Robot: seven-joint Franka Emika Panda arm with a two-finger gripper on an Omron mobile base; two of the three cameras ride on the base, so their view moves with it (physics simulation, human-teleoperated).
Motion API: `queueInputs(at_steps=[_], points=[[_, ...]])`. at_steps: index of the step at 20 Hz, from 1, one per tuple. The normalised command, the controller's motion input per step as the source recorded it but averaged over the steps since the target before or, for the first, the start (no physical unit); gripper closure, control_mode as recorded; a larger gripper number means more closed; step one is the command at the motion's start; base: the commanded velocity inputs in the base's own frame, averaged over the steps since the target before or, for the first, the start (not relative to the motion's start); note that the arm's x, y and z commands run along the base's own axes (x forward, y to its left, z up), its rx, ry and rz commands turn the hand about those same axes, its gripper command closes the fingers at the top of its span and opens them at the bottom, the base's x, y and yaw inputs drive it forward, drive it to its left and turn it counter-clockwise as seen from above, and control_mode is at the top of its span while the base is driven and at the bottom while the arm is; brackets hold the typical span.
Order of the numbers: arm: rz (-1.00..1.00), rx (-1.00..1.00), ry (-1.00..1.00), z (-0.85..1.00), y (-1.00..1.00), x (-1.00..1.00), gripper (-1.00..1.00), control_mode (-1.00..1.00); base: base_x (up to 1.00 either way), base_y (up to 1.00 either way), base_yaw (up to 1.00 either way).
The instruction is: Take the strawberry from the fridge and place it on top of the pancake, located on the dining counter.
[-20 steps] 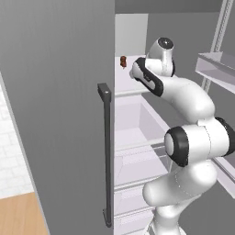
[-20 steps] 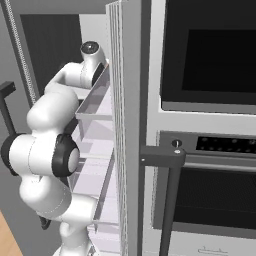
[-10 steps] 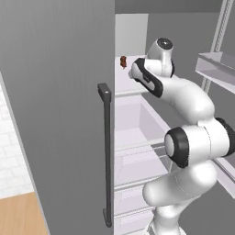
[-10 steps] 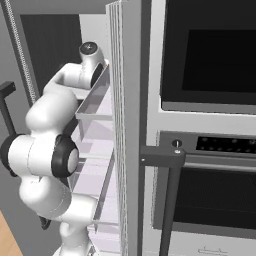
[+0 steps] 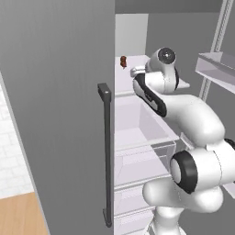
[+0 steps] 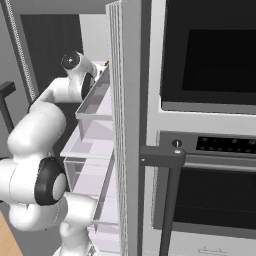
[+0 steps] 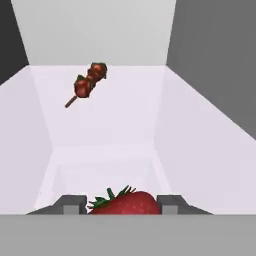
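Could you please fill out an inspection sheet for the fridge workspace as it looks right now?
Surface: white fridge shelf, with the skewer lying on it.
Job's things: strawberry sits between the gripper's finger tips in the hand view; fridge stands with one door open.
Clutter: a skewer of dark red pieces lies farther back on the shelf, apart from the strawberry.
Grippers: gripper is shut on the strawberry, reaching into the upper shelf.
Cables: nothing seen.
Surroundings: clear fridge drawers below the shelf; a built-in oven beside the fridge.
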Motion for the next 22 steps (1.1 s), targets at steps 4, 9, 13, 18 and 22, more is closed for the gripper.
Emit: queueInputs(at_steps=[4, 9, 13, 18, 22], points=[[-0.18, 0.23, 0.00, 0.09, 0.00, -1.00, 1.00, -1.00, 0.00, 0.00, 0.00], [-0.10, 0.08, 0.01, 0.15, 0.01, -1.00, 1.00, -1.00, 0.00, 0.00, 0.00], [0.00, 0.00, 0.25, 0.03, 0.16, -0.97, 1.00, -1.00, 0.00, 0.00, 0.00], [0.00, 0.00, 0.34, -0.10, 0.08, -0.72, 1.00, -1.00, 0.00, 0.00, 0.00], [0.01, 0.00, 0.23, -0.57, 0.00, -0.86, 1.00, -1.00, 0.00, 0.00, 0.00]])
